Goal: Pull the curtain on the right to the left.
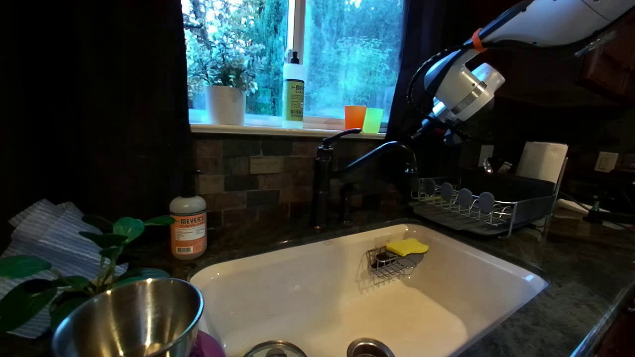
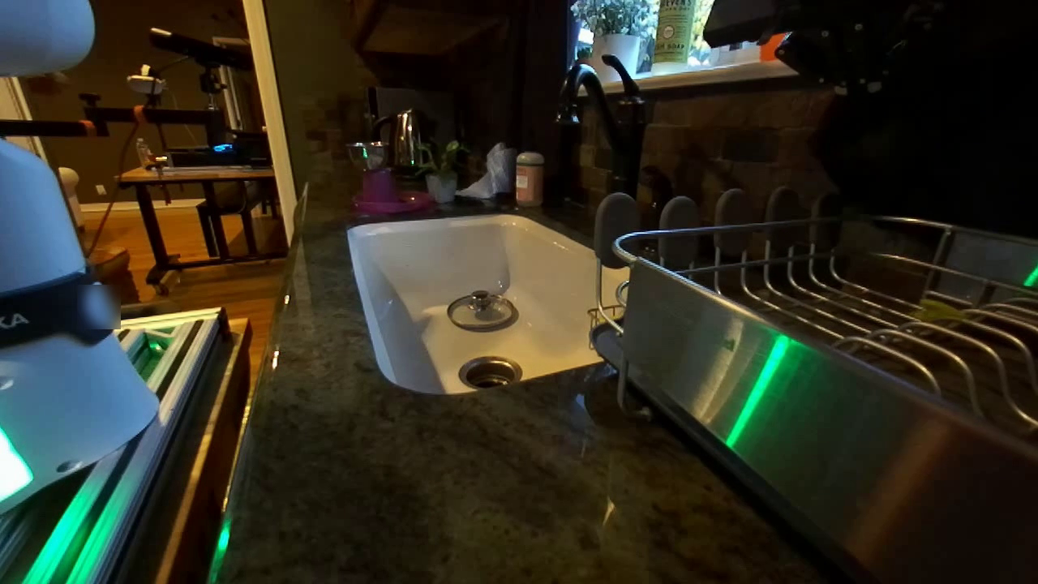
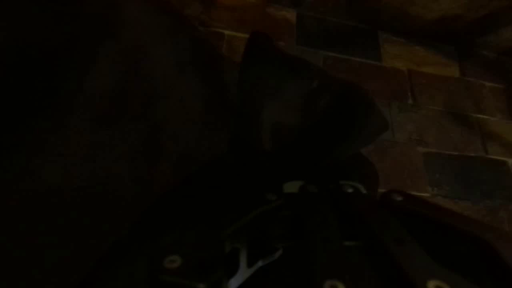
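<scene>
The curtain (image 1: 417,29) is a narrow near-black drape at the right edge of the window, hanging past the sill. It nearly merges with the dark wall. My gripper (image 1: 422,131) is at its lower part, right of the faucet. In the wrist view, very dark, the curtain (image 3: 280,80) flares out in a pointed fold beyond the fingers, with brick tiles behind. My gripper (image 3: 323,180) has its fingers close together and appears shut on that fabric. The gripper (image 2: 843,49) is a dark shape at the upper right in an exterior view, where the curtain is lost in darkness.
The black faucet (image 1: 323,183) stands left of my gripper, behind the white sink (image 1: 307,253). Orange (image 1: 355,118) and green (image 1: 373,120) cups and a soap bottle (image 1: 293,99) stand on the sill. A dish rack (image 1: 533,210) stands below the gripper.
</scene>
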### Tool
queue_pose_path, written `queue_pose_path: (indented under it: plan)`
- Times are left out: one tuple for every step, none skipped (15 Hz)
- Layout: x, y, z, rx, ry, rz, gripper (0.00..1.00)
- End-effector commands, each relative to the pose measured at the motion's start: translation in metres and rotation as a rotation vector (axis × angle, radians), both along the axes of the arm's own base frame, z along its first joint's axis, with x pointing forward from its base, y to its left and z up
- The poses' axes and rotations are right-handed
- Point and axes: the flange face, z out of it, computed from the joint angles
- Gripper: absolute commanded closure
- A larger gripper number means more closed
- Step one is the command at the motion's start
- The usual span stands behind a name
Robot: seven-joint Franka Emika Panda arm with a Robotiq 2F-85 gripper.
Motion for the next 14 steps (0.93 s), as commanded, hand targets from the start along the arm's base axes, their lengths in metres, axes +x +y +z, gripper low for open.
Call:
queue_pose_path:
  plan:
    - [0.003,-0.005,-0.018,0.014,0.017,0.025,1.00]
    - [0.001,-0.008,-0.023,0.013,0.032,0.021,0.87]
    - [0.000,-0.010,-0.026,0.019,0.040,0.018,0.71]
    - [-0.001,-0.013,-0.028,0.024,0.043,0.013,0.66]
    - [-0.003,-0.015,-0.028,0.031,0.045,0.009,0.59]
    - [-0.004,-0.016,-0.027,0.036,0.050,0.007,0.50]
    - [-0.009,-0.015,-0.024,0.043,0.062,0.014,0.43]
    - [-0.013,-0.013,-0.019,0.045,0.069,0.031,0.35]
    - [-0.020,-0.007,-0.014,0.065,0.090,0.050,0.28]
    - [-0.024,-0.002,-0.010,0.073,0.105,0.069,0.21]
    - [-0.028,0.004,-0.003,0.079,0.110,0.091,0.13]
    - [-0.032,0.008,0.002,0.084,0.118,0.107,0.06]
    - [-0.033,0.011,0.005,0.087,0.125,0.122,0.00]
    - [-0.034,0.013,0.007,0.092,0.128,0.127,0.00]
